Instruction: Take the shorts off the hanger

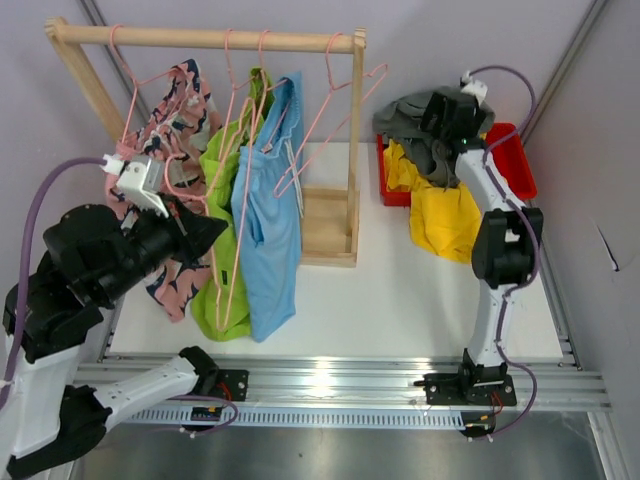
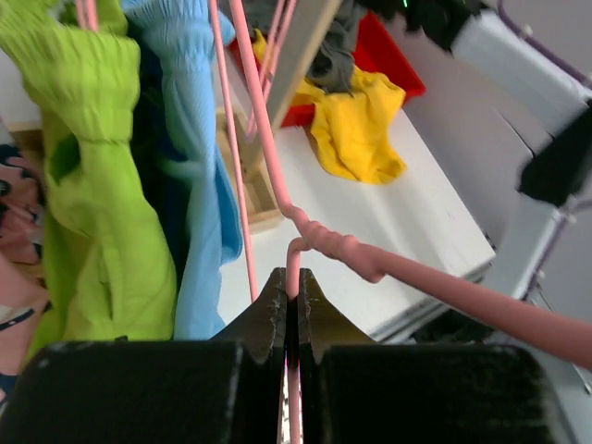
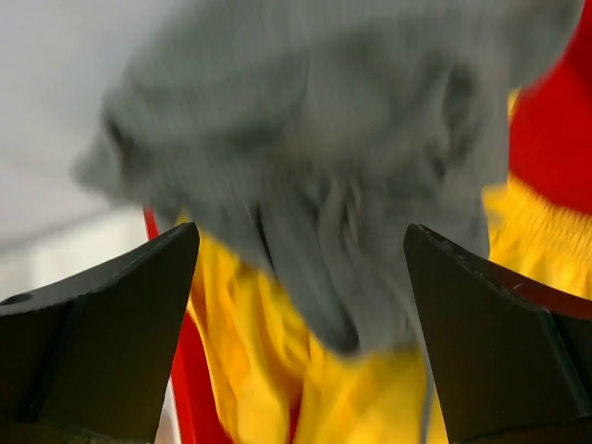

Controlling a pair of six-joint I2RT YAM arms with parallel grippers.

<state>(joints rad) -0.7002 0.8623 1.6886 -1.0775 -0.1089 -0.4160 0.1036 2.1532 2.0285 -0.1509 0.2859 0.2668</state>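
Two-armed rig at the step of unloading a wooden rack (image 1: 200,38). The left pincer (image 2: 291,287) is pressed together on the wire of a pink hanger (image 2: 435,282), gripping just beside the hanger's twisted neck; which garment this hanger carries cannot be told. Seen from that pincer, the lime green shorts (image 2: 92,185) and the light blue shorts (image 2: 199,166) hang ahead and to its left, touching one another, each with its long axis running straight down from the rail. The pink patterned shorts (image 1: 180,100) hang further to the left of the same pincer, partly hidden by the arm. The right pincer (image 3: 301,245) is spread wide and grips nothing. The grey shorts (image 3: 314,139) lie directly ahead of it, between the lines of its two fingers but touching neither, and are blurred in the wrist view. Beyond and below them lie the yellow shorts (image 1: 445,215), draped over the near wall of the red bin (image 1: 515,160) and spilling onto the white table (image 1: 400,290). The bin thus holds the grey pair and part of the yellow pair; nothing else shows in it. By judgement, two pairs are off and three are yet to be removed. The left arm is much the nearer to these; the right arm stands well apart at the bin and would have to cross toward the rack to pull fabric down along its hanging axis.
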